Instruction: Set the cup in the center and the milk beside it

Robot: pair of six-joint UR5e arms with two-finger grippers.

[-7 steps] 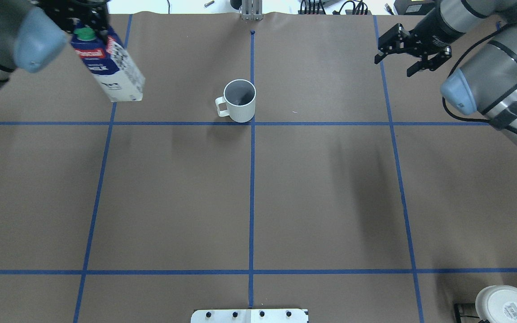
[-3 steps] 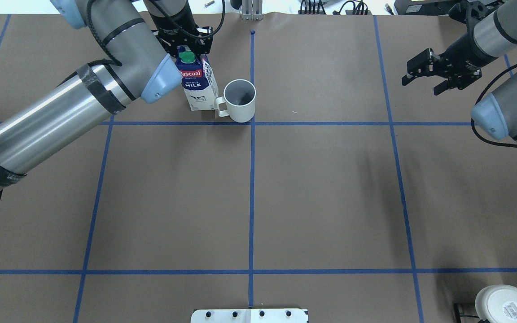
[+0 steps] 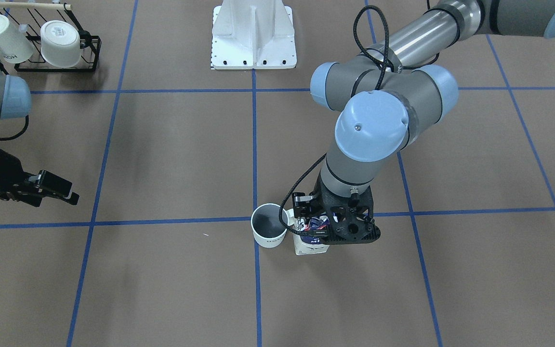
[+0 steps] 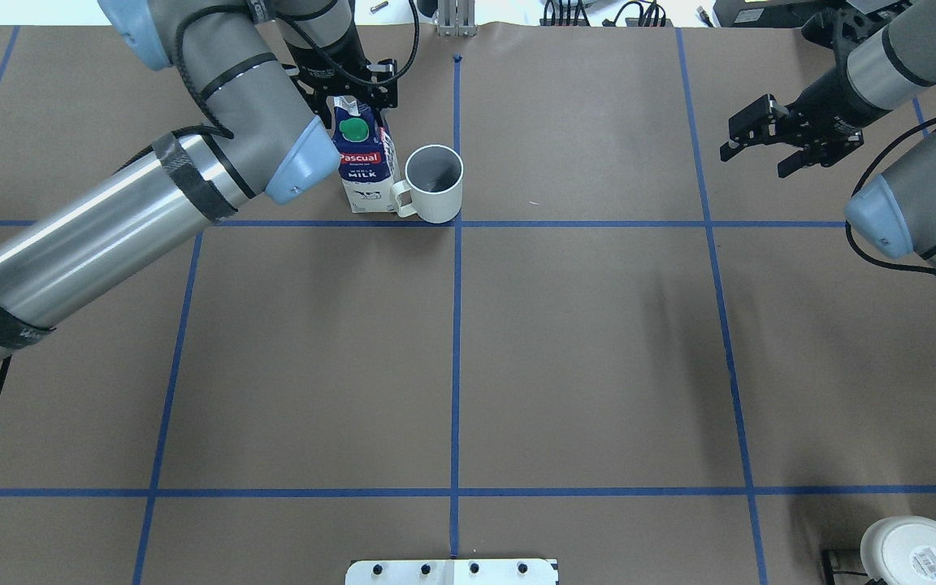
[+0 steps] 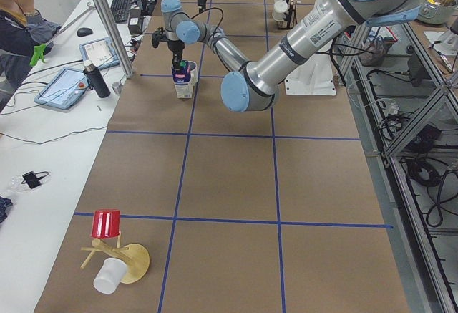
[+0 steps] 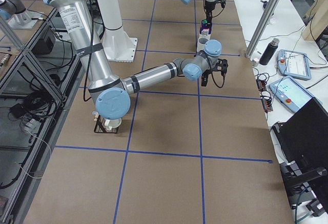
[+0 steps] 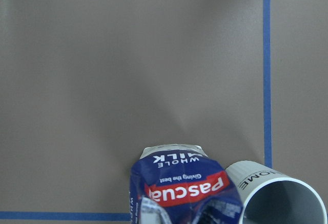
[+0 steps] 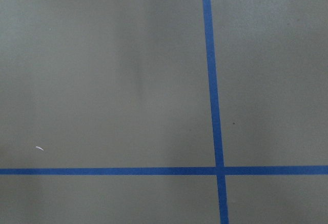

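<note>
**Light carton: pinch gently at the gable**

Milk [image 4: 366, 166] upright, tight beside cup [image 4: 434, 183] at centre crossing [image 4: 457, 223]. Probably light, thin-walled, crushable. Left gripper [image 4: 354, 96] over its ridge; clenched or released, cannot tell. Right gripper [image 4: 754, 161] spread, empty.

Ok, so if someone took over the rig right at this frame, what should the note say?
Left gripper: appears shut on top of the milk, which stands beside the cup, at its handle side.
Right gripper: open, empty, hovering off to the side.
The cup stands at the center, just off the crossing.
Done: cup placed, milk set beside it.
Left: release milk, pull arm away.
</note>
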